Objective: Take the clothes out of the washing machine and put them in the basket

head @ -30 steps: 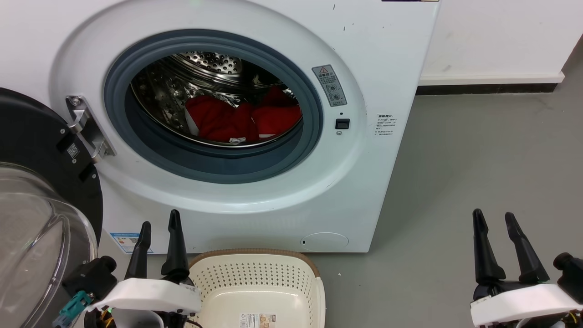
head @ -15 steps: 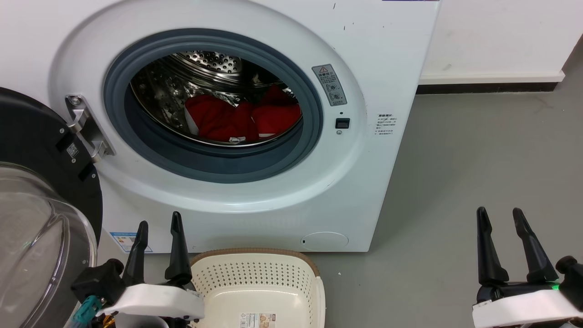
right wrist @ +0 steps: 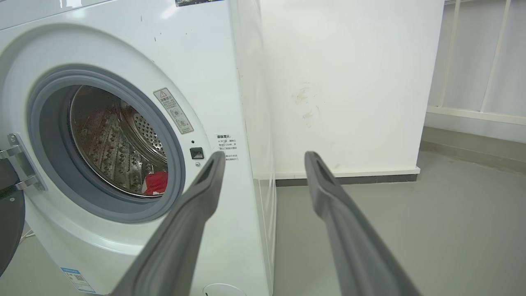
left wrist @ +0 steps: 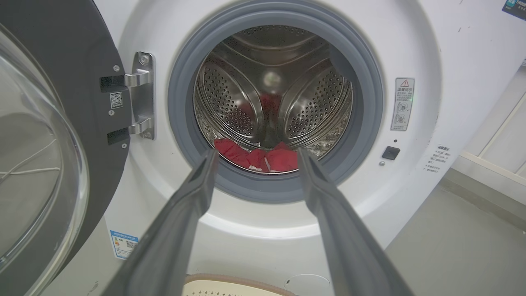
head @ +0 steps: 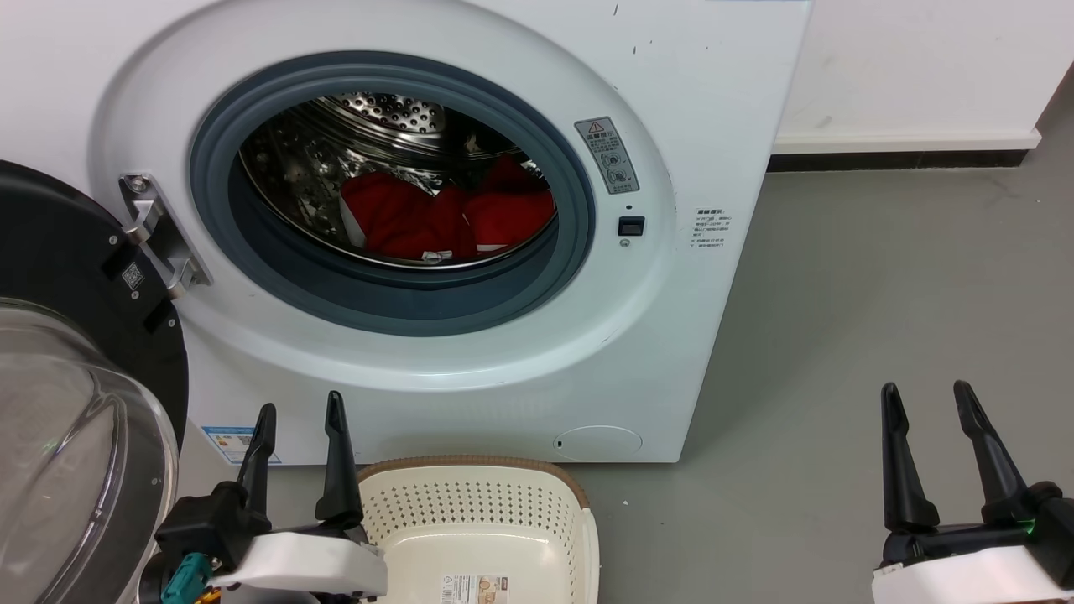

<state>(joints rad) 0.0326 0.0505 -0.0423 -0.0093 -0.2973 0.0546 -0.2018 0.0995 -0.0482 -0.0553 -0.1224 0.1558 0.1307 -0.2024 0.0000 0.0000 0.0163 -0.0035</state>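
- Washing machine (head: pixel 713 126): door (head: pixel 59 243) hangs open on the robot's left from a metal hinge (head: pixel 159 235). The left and bottom edges of the head view cut off the door's glass bowl.
- Clothes (head: pixel 445 218): red heap at the bottom of the steel drum (head: pixel 386 113), behind the grey seal (head: pixel 579 210). The seal lip hides the heap's lower edge. Number of pieces cannot be told. The right wrist view catches one red corner past the seal.
- Basket (head: pixel 470 507): on the floor (head: pixel 881 294), just in front of the machine and below the porthole. Its near half is cropped by the frame bottom. Its left rim is partly covered by the left gripper's body. Paper label (head: pixel 474 590) is cut off, print unreadable.
- Left gripper (head: pixel 300 403): fingers spread, empty, low before the machine front, just beside the basket.
- Right gripper (head: pixel 925 387): fingers spread, empty, over bare floor, well apart from the machine.
- Warning sticker (head: pixel 607 156): text too small to read.
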